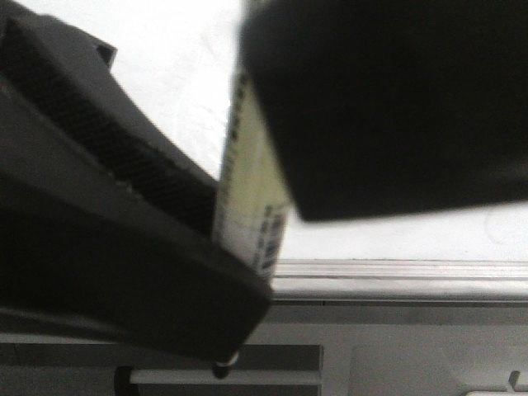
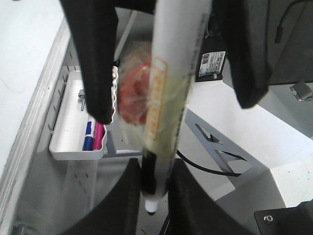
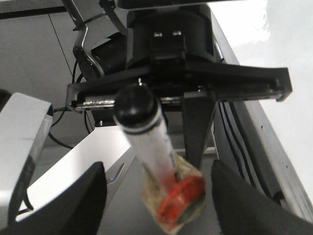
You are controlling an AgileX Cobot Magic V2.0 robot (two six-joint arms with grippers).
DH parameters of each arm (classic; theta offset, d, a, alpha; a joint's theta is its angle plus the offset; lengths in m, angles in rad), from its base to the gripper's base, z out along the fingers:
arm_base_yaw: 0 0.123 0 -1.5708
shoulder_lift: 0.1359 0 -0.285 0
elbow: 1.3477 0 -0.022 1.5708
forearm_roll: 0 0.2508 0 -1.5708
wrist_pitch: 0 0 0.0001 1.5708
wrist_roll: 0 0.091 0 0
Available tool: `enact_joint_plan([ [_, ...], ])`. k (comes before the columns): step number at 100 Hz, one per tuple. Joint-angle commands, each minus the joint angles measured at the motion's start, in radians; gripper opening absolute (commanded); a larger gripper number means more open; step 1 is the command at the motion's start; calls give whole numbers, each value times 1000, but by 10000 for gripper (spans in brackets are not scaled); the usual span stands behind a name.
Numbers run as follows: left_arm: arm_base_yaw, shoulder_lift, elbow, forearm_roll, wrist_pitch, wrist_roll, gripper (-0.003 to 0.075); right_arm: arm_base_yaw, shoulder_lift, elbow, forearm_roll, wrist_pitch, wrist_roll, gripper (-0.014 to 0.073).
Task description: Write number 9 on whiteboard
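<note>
The left gripper is clamped on a white marker pen near its black end, the two dark fingers pressing the barrel from both sides at the bottom of the frame. The right gripper hangs spread wide, its fingers well apart, holding nothing. Behind the pen, across the upper part of the front view, lies the whiteboard with its grey rim. A small tray of pens sits lower right.

- Front view: heavily blurred, dark close shapes in shadow fill it, and the whiteboard behind is overexposed.
- Left wrist view: bright, even light; the marker is soft and out of focus.
- Right wrist view: glare on the whiteboard, motion blur on the marker.
</note>
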Motion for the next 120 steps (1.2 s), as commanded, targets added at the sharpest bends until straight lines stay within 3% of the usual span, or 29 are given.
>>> enact_joint_plan([
  [1,0,-21,-22,-66,38,1,-20,30,17,-29,143,-14,-69,408],
  [23,0,-21,-22,-66,44,1,-20,47,48,-29,166,-63,-71,372],
  [50,0,-21,-22,-73,42,1,-20,47,48,-29,211,-80,-71,-70],
  [67,0,-23,-22,-132,13,-5,14,47,46,-29,222,-88,-69,-60],
  [86,18,-55,-22,-200,9,-72,334,47,10,-72,180,-237,-69,-60],
  [93,44,-90,-22,-185,11,-135,412,47,-19,-116,138,-333,-45,-60],
  [103,91,-166,-22,-136,13,-212,428,47,-43,-188,27,-379,10,-60],
  [120,190,-305,-20,-98,-41,-317,427,66,-47,-261,-282,-362,44,-59],
])
